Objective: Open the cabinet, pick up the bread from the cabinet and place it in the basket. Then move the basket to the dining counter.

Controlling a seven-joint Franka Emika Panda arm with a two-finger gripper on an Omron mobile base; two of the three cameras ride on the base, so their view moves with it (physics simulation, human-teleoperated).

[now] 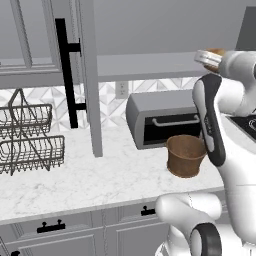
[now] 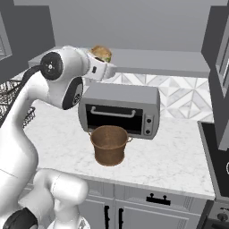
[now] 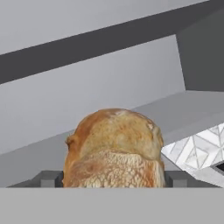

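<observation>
Looking from the left base view, the cabinet (image 1: pixel 85 75) stands open, its door edge and long black bar handle (image 1: pixel 67 75) toward the camera; the robot's forearm hides most of the shelf end, so only a sliver of the bread (image 1: pixel 216 51) shows above the wrist. A wire two-tier rack (image 1: pixel 27 137) stands at the left on the marble worktop (image 1: pixel 100 180), a grey toaster oven (image 1: pixel 162 120) sits against the tiled backsplash, and the basket (image 1: pixel 185 155) stands upright just in front of the oven. From the right base view, the bread (image 2: pixel 102 53) is held in the gripper, in the air in front of the cabinet shelf (image 2: pixel 156 62); the basket (image 2: pixel 109 144) sits below on the worktop, well apart from the bread. In the hand view, the bread (image 3: pixel 114 148) sits between the two fingertips (image 3: pixel 48 178), the gripper (image 3: pixel 114 179) holding it from either side.
</observation>
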